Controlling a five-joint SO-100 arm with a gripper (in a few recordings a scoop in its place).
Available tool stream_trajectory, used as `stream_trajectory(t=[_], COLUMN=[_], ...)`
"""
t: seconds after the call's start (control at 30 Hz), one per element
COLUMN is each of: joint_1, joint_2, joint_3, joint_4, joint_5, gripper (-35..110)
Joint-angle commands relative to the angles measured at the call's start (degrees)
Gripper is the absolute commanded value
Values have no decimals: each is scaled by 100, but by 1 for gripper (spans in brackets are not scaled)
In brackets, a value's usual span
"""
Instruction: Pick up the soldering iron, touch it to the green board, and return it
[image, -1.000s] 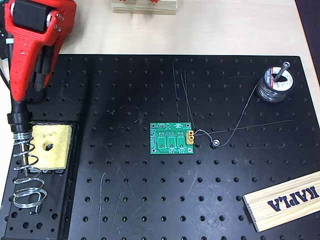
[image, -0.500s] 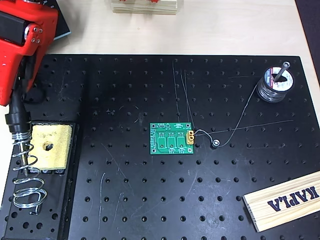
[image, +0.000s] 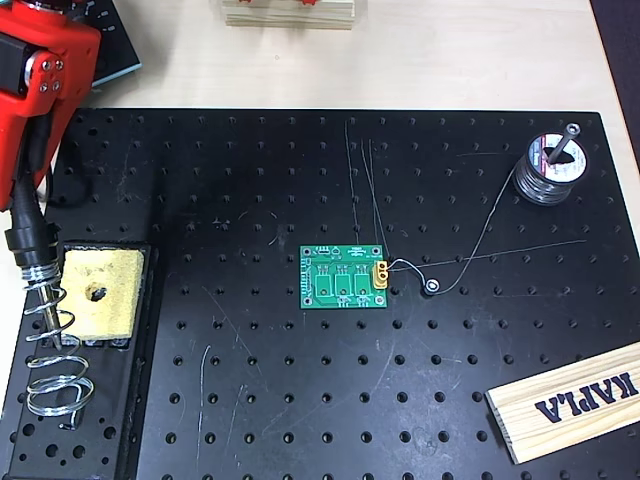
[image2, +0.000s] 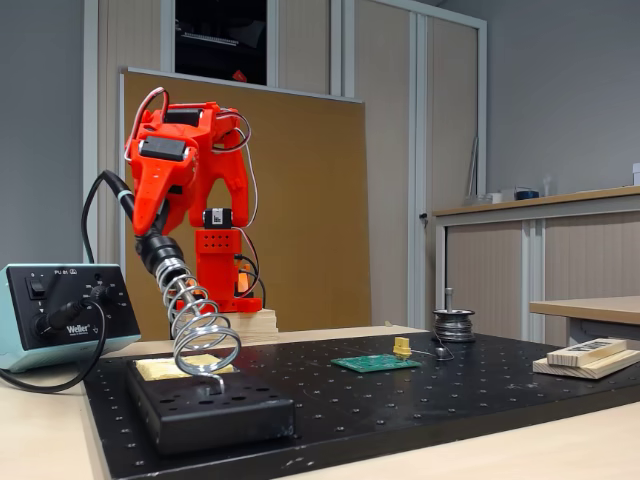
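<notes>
The iron (image2: 152, 243) sits in the spring holder (image2: 200, 335) at the plate's (image: 400, 400) left edge, so its hot tip stays caged. The pincer (image2: 140, 225) hangs at its handle; grip unclear. The board (image: 345, 277) lies mid-plate.

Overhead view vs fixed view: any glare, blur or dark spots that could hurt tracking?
Overhead view: evenly lit and sharp; the black perforated plate swallows contrast, the green board stands out, and the spring holder glints. Fixed view: dimmer, the gripper and soldering iron read clearly against the brown panel, and the board is small and edge-on.
</notes>
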Motion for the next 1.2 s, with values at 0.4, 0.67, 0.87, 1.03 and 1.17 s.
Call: stream_trajectory(t=[0.4, 0.67, 0.87, 1.03, 1.17], joint_1=[466, 747, 1020, 1107, 650], joint_2=[2443, 3252, 4061, 5089, 5660], joint_3=[1204, 1635, 1925, 2109, 2197], joint_4=[1274, 1652, 2065, 2760, 3190], joint_5=[-9, -97, -193, -149, 114], gripper=[0, 0, 0, 0, 0])
